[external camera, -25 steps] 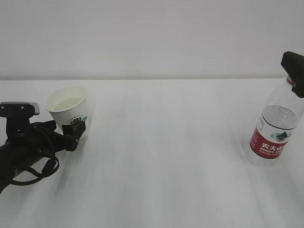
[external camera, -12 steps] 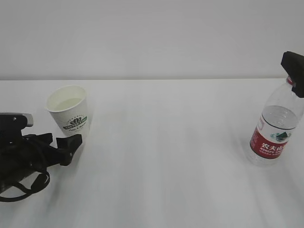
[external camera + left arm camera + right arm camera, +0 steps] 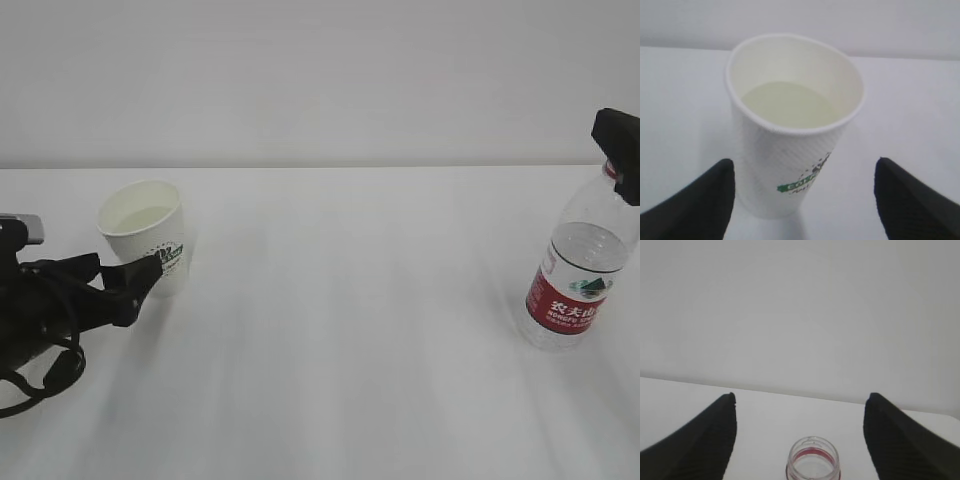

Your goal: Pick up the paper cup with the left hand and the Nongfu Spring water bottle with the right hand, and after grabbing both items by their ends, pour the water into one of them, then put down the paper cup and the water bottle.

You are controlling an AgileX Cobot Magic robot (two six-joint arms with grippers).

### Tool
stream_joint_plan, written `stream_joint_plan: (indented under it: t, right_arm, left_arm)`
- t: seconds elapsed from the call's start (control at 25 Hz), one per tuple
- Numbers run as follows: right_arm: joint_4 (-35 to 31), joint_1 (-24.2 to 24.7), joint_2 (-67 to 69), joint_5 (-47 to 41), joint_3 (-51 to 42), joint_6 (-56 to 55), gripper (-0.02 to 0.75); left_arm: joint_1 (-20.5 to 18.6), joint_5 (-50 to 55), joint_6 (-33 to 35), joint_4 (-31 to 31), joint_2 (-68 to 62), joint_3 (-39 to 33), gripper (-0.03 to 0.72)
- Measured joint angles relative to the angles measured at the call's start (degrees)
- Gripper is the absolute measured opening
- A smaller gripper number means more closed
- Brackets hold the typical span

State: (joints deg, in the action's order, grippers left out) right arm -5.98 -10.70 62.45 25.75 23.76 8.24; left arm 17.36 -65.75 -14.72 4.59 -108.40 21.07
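Observation:
The paper cup (image 3: 146,232) stands upright on the white table at the left, with pale water (image 3: 788,104) inside it. My left gripper (image 3: 128,275) lies low just in front of it, open. In the left wrist view the cup (image 3: 790,135) sits between and ahead of the black fingers (image 3: 700,200), and neither finger touches it. The Nongfu Spring water bottle (image 3: 578,272) stands uncapped at the far right, part full. My right gripper (image 3: 622,150) hangs open over its neck. In the right wrist view the bottle mouth (image 3: 813,460) lies below and between the spread fingers (image 3: 700,440).
The white table (image 3: 350,330) runs between cup and bottle with nothing else on it. A plain pale wall (image 3: 320,80) closes the back. The left arm's black cables (image 3: 30,370) lie at the table's left edge.
The left gripper, which was lower by the cup's base a second ago, has risen a little and moved slightly left. Cup, bottle and right gripper have not moved.

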Motion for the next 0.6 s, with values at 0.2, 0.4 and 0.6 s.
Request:
stream_joint_plan:
  t: [0.2,0.4,0.6]
  right_arm:
    - [0.0,0.0,0.0,0.3,0.0,0.0,0.593]
    - [0.0,0.0,0.0,4.0,0.0,0.0,0.593]
    - [0.0,0.0,0.0,4.8,1.6,0.0,0.593]
  left_arm:
    - [0.0,0.0,0.0,0.0,3.5,0.0,0.612]
    - [0.0,0.0,0.0,0.1,7.7,-0.1,0.585]
    - [0.0,0.0,-0.1,1.5,11.5,-0.4,0.582]
